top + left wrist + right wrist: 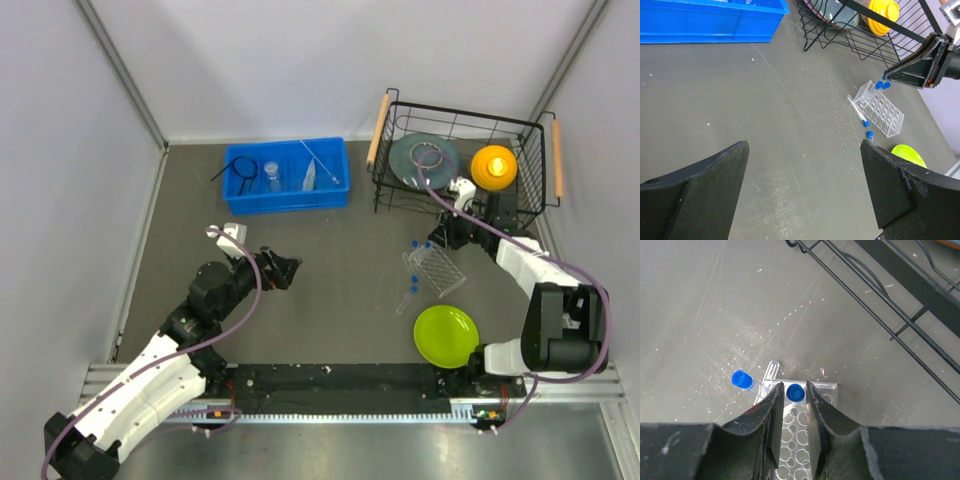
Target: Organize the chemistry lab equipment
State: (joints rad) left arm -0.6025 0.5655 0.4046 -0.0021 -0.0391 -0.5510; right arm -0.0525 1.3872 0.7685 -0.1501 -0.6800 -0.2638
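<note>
The clear perforated tube rack (pixel 441 268) lies on the table right of centre, also in the left wrist view (pixel 880 110) and under my right fingers (pixel 800 435). My right gripper (pixel 795 387) is closed around a blue-capped tube (pixel 795 392) standing at the rack's far edge. A second capped tube (pixel 742 380) leans beside it. More tubes (pixel 410 285) lie loose left of the rack. My left gripper (pixel 805 165) is open and empty over bare table. The blue bin (pixel 287 176) holds the black ring (pixel 245 168), small jar (pixel 273 178) and clear packet (pixel 310 178).
A black wire basket (pixel 460 205) at the back right holds a grey dish (pixel 424 158) and an orange bowl (pixel 494 165); its wires run close above my right gripper. A lime-green plate (pixel 446 335) lies at the near right. Walls enclose the table.
</note>
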